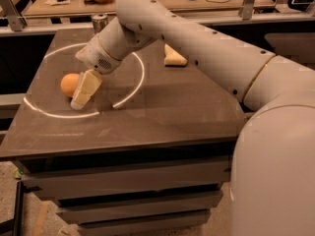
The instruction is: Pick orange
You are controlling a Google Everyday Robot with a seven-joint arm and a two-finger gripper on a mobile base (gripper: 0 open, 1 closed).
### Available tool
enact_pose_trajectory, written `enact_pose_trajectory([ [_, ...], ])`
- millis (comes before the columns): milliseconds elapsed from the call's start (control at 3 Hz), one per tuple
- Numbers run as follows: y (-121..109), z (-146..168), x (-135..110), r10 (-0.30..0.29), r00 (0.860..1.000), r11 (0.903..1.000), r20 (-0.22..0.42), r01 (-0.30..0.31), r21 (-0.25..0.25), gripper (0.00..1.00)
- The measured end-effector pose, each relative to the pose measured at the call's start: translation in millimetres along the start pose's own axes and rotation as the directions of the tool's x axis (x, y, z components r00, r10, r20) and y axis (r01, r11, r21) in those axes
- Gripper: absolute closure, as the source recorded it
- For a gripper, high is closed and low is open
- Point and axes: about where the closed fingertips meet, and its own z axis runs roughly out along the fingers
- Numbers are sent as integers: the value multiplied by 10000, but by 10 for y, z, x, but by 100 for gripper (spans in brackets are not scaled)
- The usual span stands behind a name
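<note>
The orange (68, 84) lies on the left part of the dark table (172, 112), inside a white ring marked on the top. My gripper (78, 101) hangs from the white arm, which reaches in from the right. It points down and to the left. It sits right against the orange's right side and covers that edge. Its tip is close to the table top.
A pale yellow sponge (174, 57) lies at the back middle of the table. A metal can (100, 22) stands at the back edge. The table's left edge is close to the orange. A desk with small items stands behind.
</note>
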Motion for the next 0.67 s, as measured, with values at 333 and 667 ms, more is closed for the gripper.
enact_pose_trajectory([
  [333,-26,87,42,195,9997,9994,-157,-199,-271,0],
  [667,-38,142,68,302,9992,9986,-273,-313,-432,18],
])
